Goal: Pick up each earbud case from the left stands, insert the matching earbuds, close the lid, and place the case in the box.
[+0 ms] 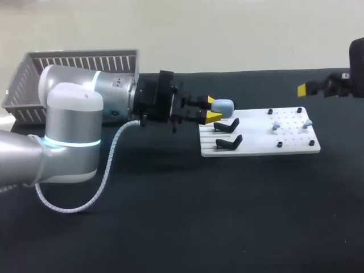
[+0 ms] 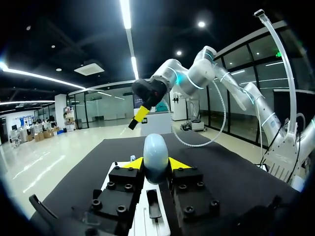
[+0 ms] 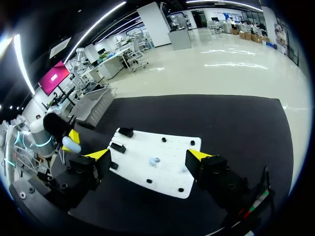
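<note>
A pale blue earbud case (image 1: 223,106) is held closed, just above the left end of the white board (image 1: 296,145). My left gripper (image 1: 212,109) is shut on it, one yellow tip on each side. In the left wrist view the case (image 2: 156,155) stands upright between the fingers of that gripper (image 2: 156,166). Below it stand two empty black stands (image 1: 228,124) (image 1: 230,141). Small pale earbuds (image 1: 276,124) (image 1: 307,122) rest on the board's right half. My right gripper (image 1: 310,89) hangs open above the board's far right corner, and in its own view this gripper (image 3: 149,156) holds nothing over the board (image 3: 167,147).
A grey slatted basket (image 1: 79,62) stands at the table's back left, behind my left arm. Small black pegs (image 1: 279,144) dot the white board. Bare black tabletop (image 1: 227,216) lies in front of the board.
</note>
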Robot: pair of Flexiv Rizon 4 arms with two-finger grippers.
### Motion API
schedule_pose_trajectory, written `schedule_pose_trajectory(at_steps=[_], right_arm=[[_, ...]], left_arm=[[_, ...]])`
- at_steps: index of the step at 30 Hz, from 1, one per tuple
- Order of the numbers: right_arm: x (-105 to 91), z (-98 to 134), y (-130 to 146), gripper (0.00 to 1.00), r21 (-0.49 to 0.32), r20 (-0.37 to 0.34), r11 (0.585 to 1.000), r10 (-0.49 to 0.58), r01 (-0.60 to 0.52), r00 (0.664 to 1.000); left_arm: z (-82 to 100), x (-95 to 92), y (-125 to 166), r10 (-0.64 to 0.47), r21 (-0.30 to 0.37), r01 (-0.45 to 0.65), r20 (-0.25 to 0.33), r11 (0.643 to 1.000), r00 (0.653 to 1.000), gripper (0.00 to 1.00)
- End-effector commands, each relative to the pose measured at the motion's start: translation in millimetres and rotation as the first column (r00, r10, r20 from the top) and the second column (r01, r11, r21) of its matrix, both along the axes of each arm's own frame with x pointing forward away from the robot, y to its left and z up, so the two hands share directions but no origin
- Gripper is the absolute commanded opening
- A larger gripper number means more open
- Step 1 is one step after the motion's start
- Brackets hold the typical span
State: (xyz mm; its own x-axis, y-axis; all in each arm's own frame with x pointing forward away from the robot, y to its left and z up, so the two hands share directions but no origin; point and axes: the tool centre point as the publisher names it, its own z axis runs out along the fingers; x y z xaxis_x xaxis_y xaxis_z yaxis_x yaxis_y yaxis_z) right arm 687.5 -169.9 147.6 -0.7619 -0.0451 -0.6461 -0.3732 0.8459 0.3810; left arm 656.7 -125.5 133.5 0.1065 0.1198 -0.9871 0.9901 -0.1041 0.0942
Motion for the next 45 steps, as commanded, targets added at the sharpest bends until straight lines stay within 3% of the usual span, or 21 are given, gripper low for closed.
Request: schedule_pose_trajectory(at_steps=[1, 6, 13, 21, 29, 45], right_arm=[[-27.8, 6, 12, 1.0, 0.013, 0.029, 0.998, 0.056, -0.056, 0.998], [-56.9, 21, 39, 1.0, 0.052, 0.061, 0.979, 0.196, -0.199, 0.979], [-79.8, 30, 79, 1.0, 0.057, 0.08, 0.932, 0.354, -0.359, 0.932], [-82.5, 29, 114, 1.0, 0.096, 0.053, 0.894, 0.436, -0.439, 0.899], [-83.6, 22, 141, 1.0, 0.08, 0.011, 0.879, 0.47, -0.47, 0.882], [-73.3, 4, 167, 1.0, 0.083, -0.009, 0.873, 0.483, -0.481, 0.876]], left_arm=[[-1.0, -0.2, 0, 0.002, -0.004, -0.002, 0.003, 1.0, 1.0, 0.0], [-1.0, -0.2, 0, 0.002, -0.004, -0.002, 0.003, 1.0, 1.0, 0.0], [-1.0, -0.2, 0, 0.002, -0.004, -0.002, 0.003, 1.0, 1.0, 0.0], [-1.0, -0.2, 0, 0.002, -0.004, -0.002, 0.003, 1.0, 1.0, 0.0], [-1.0, -0.2, 0, 0.002, -0.004, -0.002, 0.003, 1.0, 1.0, 0.0], [-1.0, -0.2, 0, 0.002, -0.004, -0.002, 0.003, 1.0, 1.0, 0.0]])
